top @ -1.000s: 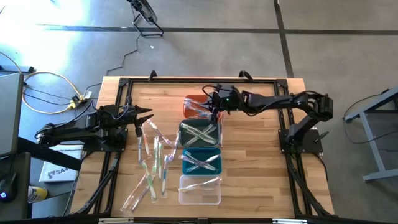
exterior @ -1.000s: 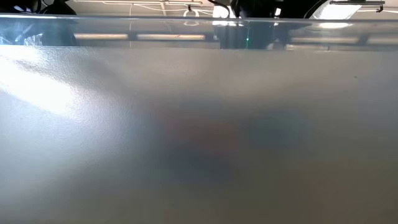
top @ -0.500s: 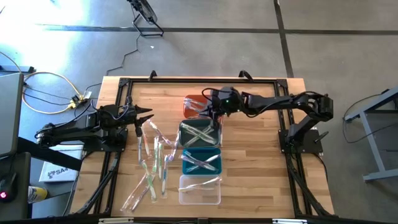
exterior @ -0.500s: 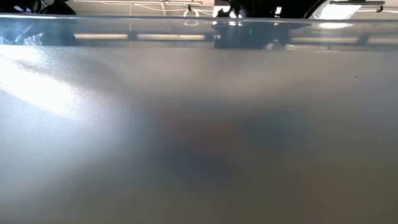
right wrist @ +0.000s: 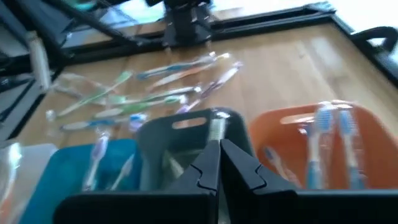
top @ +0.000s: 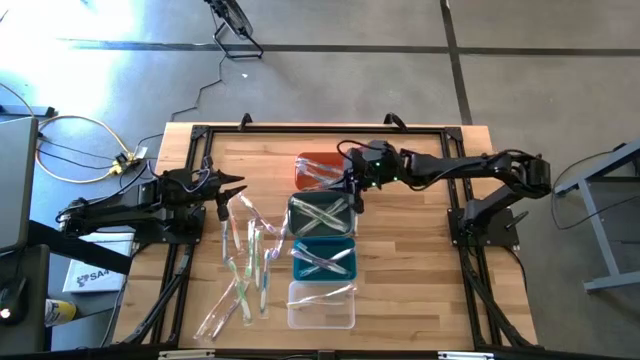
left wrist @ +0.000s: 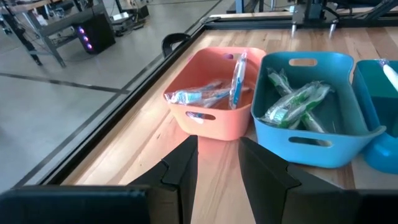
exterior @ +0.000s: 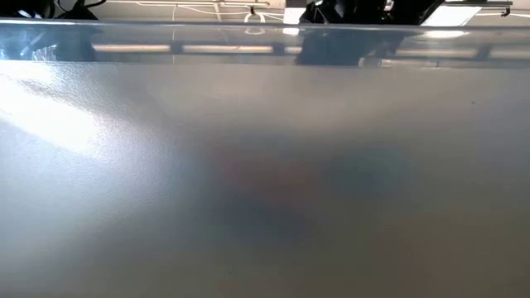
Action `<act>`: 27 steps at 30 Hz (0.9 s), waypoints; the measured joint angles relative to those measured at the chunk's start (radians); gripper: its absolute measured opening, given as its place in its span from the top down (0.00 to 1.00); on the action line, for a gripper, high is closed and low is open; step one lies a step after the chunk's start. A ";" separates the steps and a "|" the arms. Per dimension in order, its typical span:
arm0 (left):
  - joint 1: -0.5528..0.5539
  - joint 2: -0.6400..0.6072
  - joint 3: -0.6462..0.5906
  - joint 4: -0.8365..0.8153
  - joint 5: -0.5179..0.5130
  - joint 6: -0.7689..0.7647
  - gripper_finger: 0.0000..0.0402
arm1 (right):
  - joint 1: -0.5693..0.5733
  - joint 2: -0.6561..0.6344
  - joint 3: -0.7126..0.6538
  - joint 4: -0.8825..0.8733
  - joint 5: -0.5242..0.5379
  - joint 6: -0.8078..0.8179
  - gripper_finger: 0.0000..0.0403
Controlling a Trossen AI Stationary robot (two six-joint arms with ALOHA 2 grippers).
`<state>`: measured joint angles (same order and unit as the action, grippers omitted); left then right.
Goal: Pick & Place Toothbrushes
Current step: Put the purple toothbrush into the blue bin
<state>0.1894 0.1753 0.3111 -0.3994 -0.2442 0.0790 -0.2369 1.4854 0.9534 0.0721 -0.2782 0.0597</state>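
Several wrapped toothbrushes (top: 248, 262) lie loose on the wooden table left of a row of bins; the right wrist view shows them too (right wrist: 149, 93). More toothbrushes lie inside the orange bin (top: 318, 168), the grey bin (top: 322, 213) and the teal bin (top: 323, 258). My right gripper (top: 351, 195) hangs shut above the grey bin's far end, beside the orange bin, and nothing shows between its fingers (right wrist: 219, 155). My left gripper (top: 238, 185) waits open at the table's left side, by the far end of the loose pile, and it is empty (left wrist: 217, 162).
A clear bin (top: 321, 305) closes the row at the near end. A black frame (top: 200, 135) runs round the table's edges. The low view is filled by a blurred grey surface. Bare wood lies right of the bins (top: 410, 260).
My right gripper has moved a little toward the near end of the bin row, risen slightly and turned at the wrist, staying shut. The toothbrushes and bins lie as before.
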 joint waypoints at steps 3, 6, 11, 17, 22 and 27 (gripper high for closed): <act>0.000 0.000 0.000 -0.003 0.000 -0.006 0.72 | 0.018 -0.072 -0.065 0.023 0.040 0.022 0.99; 0.000 0.000 0.000 -0.003 0.000 -0.006 0.72 | 0.042 -0.157 -0.132 0.066 0.090 0.028 0.99; 0.000 0.000 0.000 -0.003 0.000 -0.008 0.72 | 0.091 -0.320 -0.238 0.082 0.180 0.045 0.99; 0.000 0.000 0.000 -0.002 0.000 -0.009 0.72 | 0.154 -0.515 -0.350 0.086 0.262 0.045 0.99; 0.000 0.000 0.000 -0.002 0.000 -0.013 0.72 | 0.188 -0.662 -0.453 0.104 0.311 0.054 0.99; 0.000 0.000 0.000 -0.001 0.000 -0.024 0.72 | 0.200 -0.771 -0.539 0.134 0.331 0.071 0.99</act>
<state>0.1898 0.1753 0.3111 -0.4007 -0.2440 0.0551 -0.0368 0.7145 0.4141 0.2062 0.0524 0.1306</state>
